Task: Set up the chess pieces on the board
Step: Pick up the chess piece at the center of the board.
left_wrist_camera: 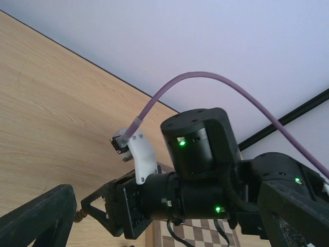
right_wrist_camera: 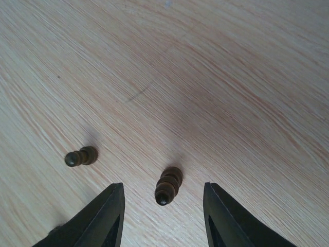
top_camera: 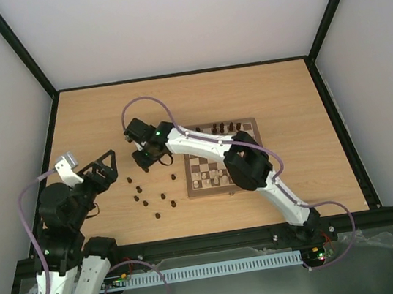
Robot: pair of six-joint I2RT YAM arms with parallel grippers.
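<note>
My right gripper (right_wrist_camera: 163, 186) hangs low over the bare table left of the board (top_camera: 210, 191), its jaws apart. A small dark chess piece (right_wrist_camera: 169, 184) stands between the fingers, touching neither. A second dark piece (right_wrist_camera: 81, 156) stands further left. From above, the right gripper (top_camera: 142, 161) sits just above several loose dark pieces (top_camera: 146, 202) scattered on the table. Several more dark pieces (top_camera: 221, 126) stand along the board's far row. My left gripper (top_camera: 102, 172) is raised at the left, open and empty, its fingers (left_wrist_camera: 36, 216) wide apart.
The right arm (top_camera: 247, 161) stretches across the board and hides much of it. In the left wrist view that arm's wrist (left_wrist_camera: 195, 154) and purple cable (left_wrist_camera: 216, 80) fill the picture. A black frame (top_camera: 178, 74) edges the table.
</note>
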